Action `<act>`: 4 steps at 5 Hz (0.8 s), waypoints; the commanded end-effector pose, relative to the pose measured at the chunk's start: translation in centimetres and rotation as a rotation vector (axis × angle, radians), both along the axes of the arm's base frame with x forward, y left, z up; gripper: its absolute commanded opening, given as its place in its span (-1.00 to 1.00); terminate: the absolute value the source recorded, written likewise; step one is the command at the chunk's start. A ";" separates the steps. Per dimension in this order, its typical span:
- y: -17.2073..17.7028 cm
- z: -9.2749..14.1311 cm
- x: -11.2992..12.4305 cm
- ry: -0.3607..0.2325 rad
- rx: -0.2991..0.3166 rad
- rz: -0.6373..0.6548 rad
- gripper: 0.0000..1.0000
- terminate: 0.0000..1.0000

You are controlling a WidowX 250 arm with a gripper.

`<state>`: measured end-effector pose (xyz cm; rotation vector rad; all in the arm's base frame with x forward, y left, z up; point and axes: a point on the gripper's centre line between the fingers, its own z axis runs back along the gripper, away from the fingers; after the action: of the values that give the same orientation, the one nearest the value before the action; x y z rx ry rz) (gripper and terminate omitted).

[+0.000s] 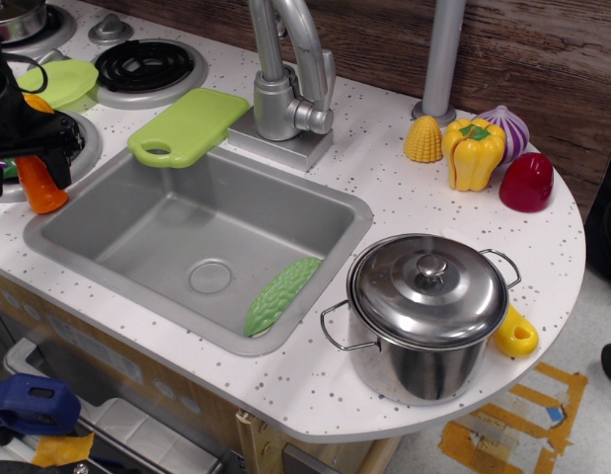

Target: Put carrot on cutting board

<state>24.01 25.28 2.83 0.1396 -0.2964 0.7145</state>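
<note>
The cutting board (188, 125) lies bare and is open from above. It is flanked closely by the faucet (285, 79) on its right. The sink (117, 237) between board and carrot (38, 186) is unobstructed.

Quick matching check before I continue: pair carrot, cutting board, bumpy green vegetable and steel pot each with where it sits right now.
Things:
1. carrot
2. cutting board
3. bumpy green vegetable
4. steel pot

Places:
A. inside the sink, against its front right corner
B. on the counter right of the sink, lid on
C. at the left edge, under the gripper
D. flat behind the sink, left of the faucet

Pairs: 1-C, 2-D, 3-A, 4-B
</note>
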 end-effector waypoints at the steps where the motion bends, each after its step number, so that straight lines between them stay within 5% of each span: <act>1: 1.0 -0.3 0.1 -0.040 0.020 0.013 1.00 -1.00; 2: 1.0 -1.1 0.4 -0.030 0.011 0.038 1.00 -1.00; 3: 0.5 -0.7 0.7 -0.028 0.011 0.050 -1.00 -1.00; 4: -1.1 1.3 0.7 -0.066 0.094 0.011 -1.00 -1.00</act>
<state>24.23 22.73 3.20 0.2363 -0.3926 0.6734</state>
